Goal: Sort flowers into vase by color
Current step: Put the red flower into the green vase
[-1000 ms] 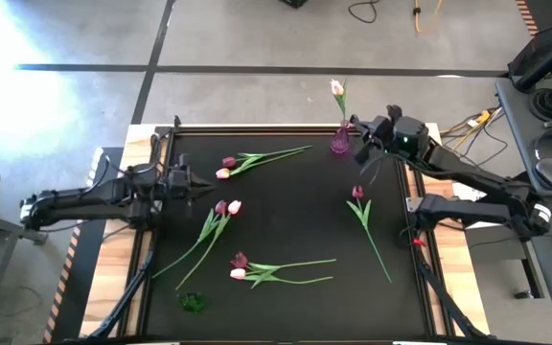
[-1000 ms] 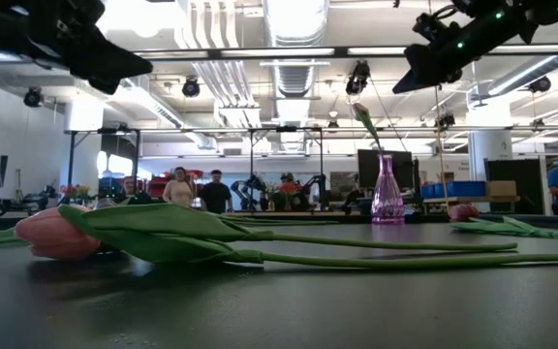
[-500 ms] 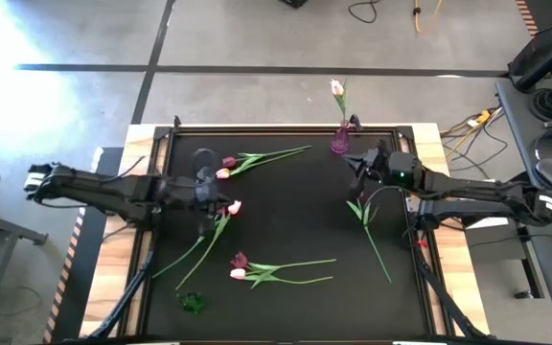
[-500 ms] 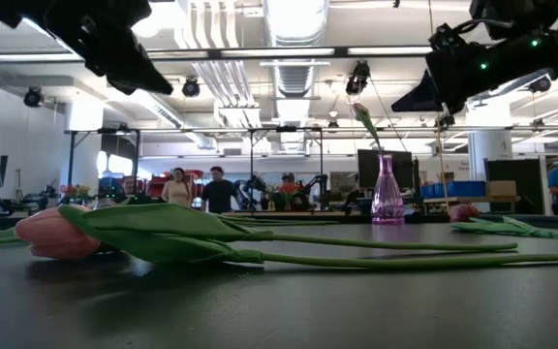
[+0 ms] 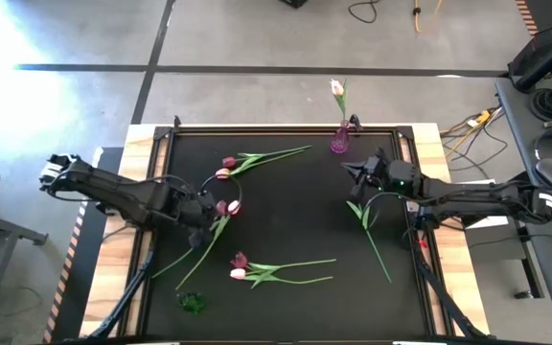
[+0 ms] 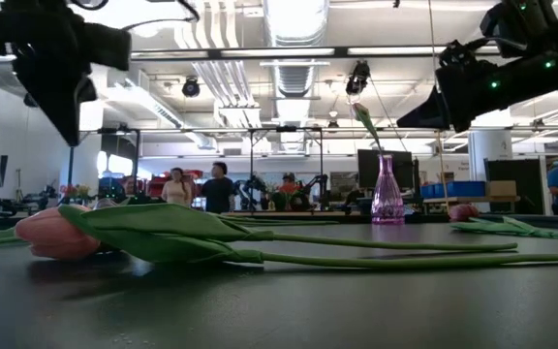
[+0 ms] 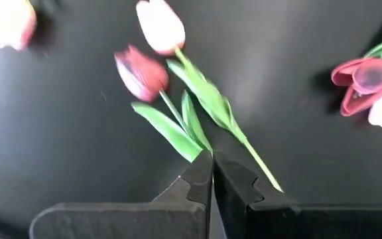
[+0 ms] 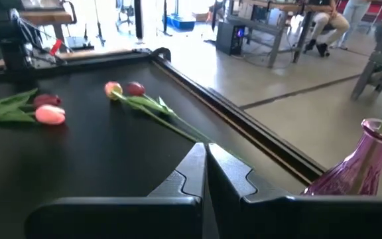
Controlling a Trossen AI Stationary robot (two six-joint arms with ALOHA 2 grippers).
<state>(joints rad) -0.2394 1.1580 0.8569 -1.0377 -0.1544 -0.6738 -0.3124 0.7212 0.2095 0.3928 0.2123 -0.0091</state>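
Tulips lie flat in pairs on the black table: one pair (image 5: 226,168) far, one pair (image 5: 225,207) middle-left, one pair (image 5: 240,266) near. A single magenta tulip (image 5: 357,193) lies at the right. One pale pink tulip (image 5: 336,88) stands in the purple vase (image 5: 339,143) at the far edge. My left gripper (image 5: 205,217) is shut and points down, hovering over the stems of the middle-left pair (image 7: 178,99). My right gripper (image 5: 347,170) is shut, in the air between the purple vase (image 8: 353,169) and the single tulip.
A small green vase (image 5: 193,302) stands near the table's near-left corner. A raised frame (image 5: 286,127) borders the black mat. Beyond the table, people (image 6: 177,186) stand in the room. Open mat lies in the middle, between the tulip pairs and the single tulip.
My left gripper has moved toward the near edge over the middle-left tulip pair and tipped from level to pointing down. My right gripper has drawn away from the purple vase toward the near edge and come lower. No flower has moved.
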